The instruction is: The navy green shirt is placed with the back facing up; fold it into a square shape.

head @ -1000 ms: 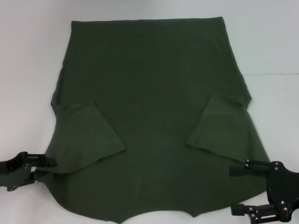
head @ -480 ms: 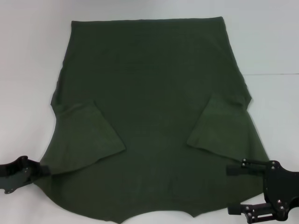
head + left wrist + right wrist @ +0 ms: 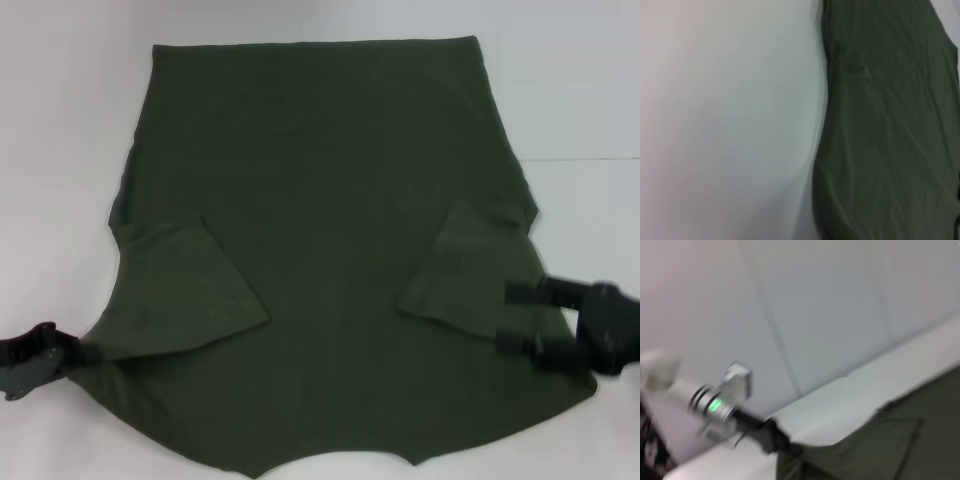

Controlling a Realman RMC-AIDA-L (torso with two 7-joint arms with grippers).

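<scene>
The navy green shirt (image 3: pixel 330 200) lies flat on the white table, plain side up, with both short sleeves folded in over the body. My left gripper (image 3: pixel 80 352) sits low at the shirt's near left edge and touches the fabric there. The right wrist view shows it far off, the left gripper (image 3: pixel 771 436) meeting the shirt (image 3: pixel 880 450) at a corner. My right gripper (image 3: pixel 517 318) is open, hovering over the shirt's right side and the outer part of the folded right sleeve (image 3: pixel 465 270). The left wrist view shows only the shirt (image 3: pixel 890 130) beside bare table.
The white table (image 3: pixel 60 150) runs around the shirt on both sides and behind it. A seam in the surface (image 3: pixel 590 158) runs off to the right. The shirt's near hem reaches the lower edge of the head view.
My right gripper has moved away from the near edge and slightly outward, over the shirt's right side. My left gripper has slipped slightly lower and outward along the left edge. The shirt lies as before.
</scene>
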